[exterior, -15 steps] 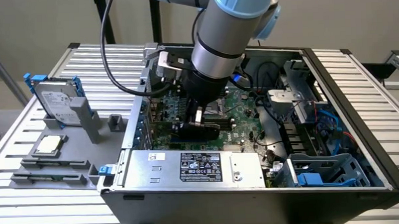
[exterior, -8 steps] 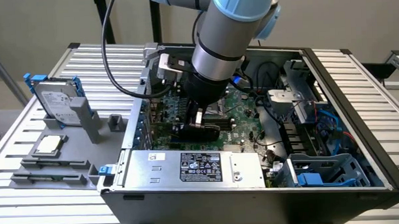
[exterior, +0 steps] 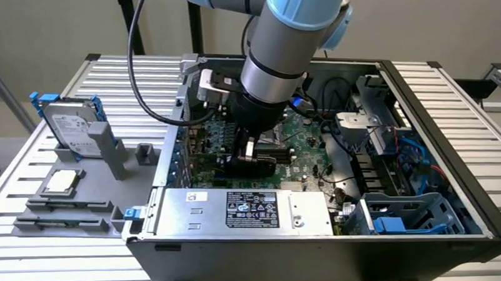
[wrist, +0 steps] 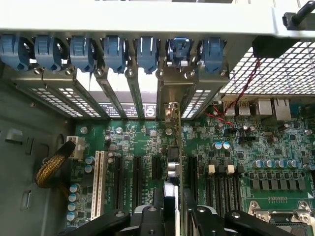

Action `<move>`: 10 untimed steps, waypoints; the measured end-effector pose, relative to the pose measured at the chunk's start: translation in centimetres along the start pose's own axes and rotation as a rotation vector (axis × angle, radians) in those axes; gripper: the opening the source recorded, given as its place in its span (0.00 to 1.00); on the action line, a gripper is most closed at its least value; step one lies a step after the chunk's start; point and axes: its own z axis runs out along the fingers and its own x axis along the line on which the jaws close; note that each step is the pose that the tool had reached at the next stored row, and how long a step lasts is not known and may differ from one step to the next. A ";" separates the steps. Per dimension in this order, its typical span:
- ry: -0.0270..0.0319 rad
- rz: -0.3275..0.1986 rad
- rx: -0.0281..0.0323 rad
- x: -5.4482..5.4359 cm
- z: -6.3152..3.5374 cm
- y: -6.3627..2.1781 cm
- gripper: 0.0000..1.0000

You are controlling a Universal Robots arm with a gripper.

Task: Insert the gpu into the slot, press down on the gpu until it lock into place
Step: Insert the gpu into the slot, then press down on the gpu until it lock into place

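The gpu (wrist: 172, 162) stands on edge over the green circuit board (wrist: 142, 142), its metal bracket (wrist: 172, 96) against the case's rear wall among the blue clips. My gripper (wrist: 172, 212) straddles the card's near end, with one finger (wrist: 147, 216) on each side, not yet shut on it. In the exterior view the gripper (exterior: 249, 158) reaches straight down into the open computer case (exterior: 415, 85) and straddles the black gpu (exterior: 253, 164) low against the board. The slot is hidden beneath the card.
Black connector strips (wrist: 137, 179) and a white one (wrist: 100, 182) run parallel beside the card. A silver power-supply box (exterior: 245, 209) lies along the case's near side. A blue drive cage (exterior: 403, 219) is at the exterior view's right. Outside, a grey holder carries a hard drive (exterior: 71, 131).
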 end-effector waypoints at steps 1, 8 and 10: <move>0.0014 0.000 -0.0006 0.0 -0.17 0.05 0.33; 0.0036 0.001 -0.0027 -0.1 -3.00 0.72 0.40; 0.0040 0.001 -0.0027 -0.2 -3.81 0.95 0.40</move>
